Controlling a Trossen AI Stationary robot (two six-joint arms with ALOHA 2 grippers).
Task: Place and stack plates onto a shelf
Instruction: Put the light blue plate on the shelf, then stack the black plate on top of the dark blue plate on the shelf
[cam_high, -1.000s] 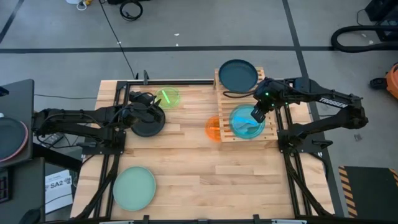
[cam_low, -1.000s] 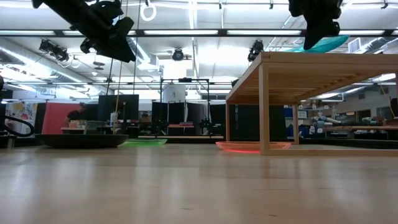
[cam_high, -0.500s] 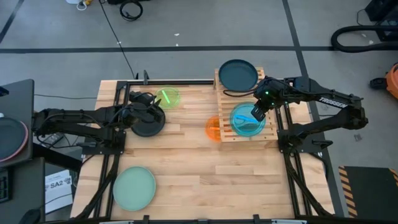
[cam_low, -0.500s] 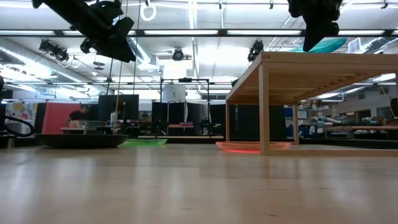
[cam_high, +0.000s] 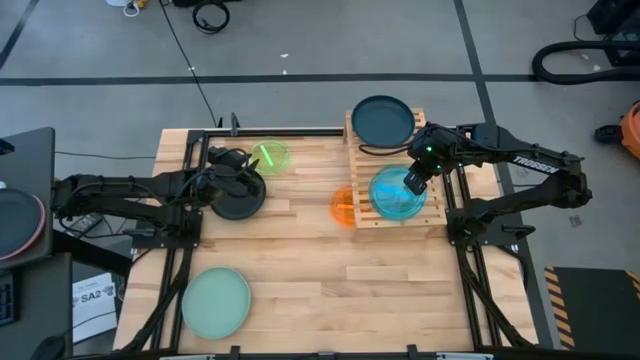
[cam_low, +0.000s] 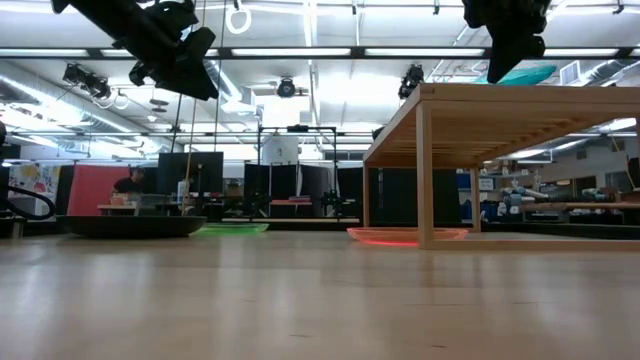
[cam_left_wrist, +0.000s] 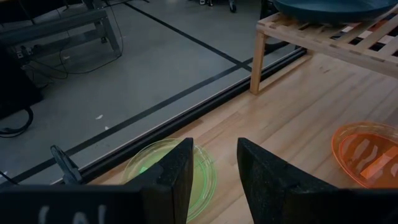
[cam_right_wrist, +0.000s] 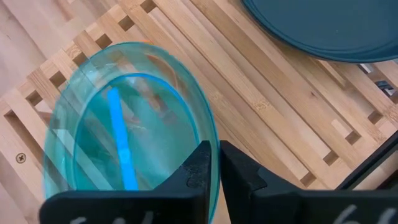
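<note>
Two plates are at the shelf (cam_high: 362, 214) right now – the cyan plate (cam_high: 397, 194) held tilted above the near half and the teal plate (cam_high: 382, 119) on the far half. Right gripper (cam_high: 415, 180) is at the cyan one's far rim, and in the right wrist view its fingers (cam_right_wrist: 200, 163) pinch that rim with just a thin gap, so it's clamped on the cyan plate (cam_right_wrist: 127, 130). From table height the plate (cam_low: 520, 73) looks a bit tilted above the shelf top (cam_low: 470, 96), under the gripper (cam_low: 512, 50).

Orange plate (cam_high: 342, 206) lies on the table (cam_high: 300, 290), partly tucked under the shelf's left edge. Green plate (cam_high: 269, 157) is near the far edge of the table, touching or just beside the black plate (cam_high: 238, 199). Left gripper (cam_high: 247, 177) hovers over the black plate – fingers (cam_left_wrist: 176, 177) parted with nothing between them, pointing toward the green plate (cam_left_wrist: 163, 169). Mint plate (cam_high: 216, 302) sits alone by the near left corner, well apart from everything else.
</note>
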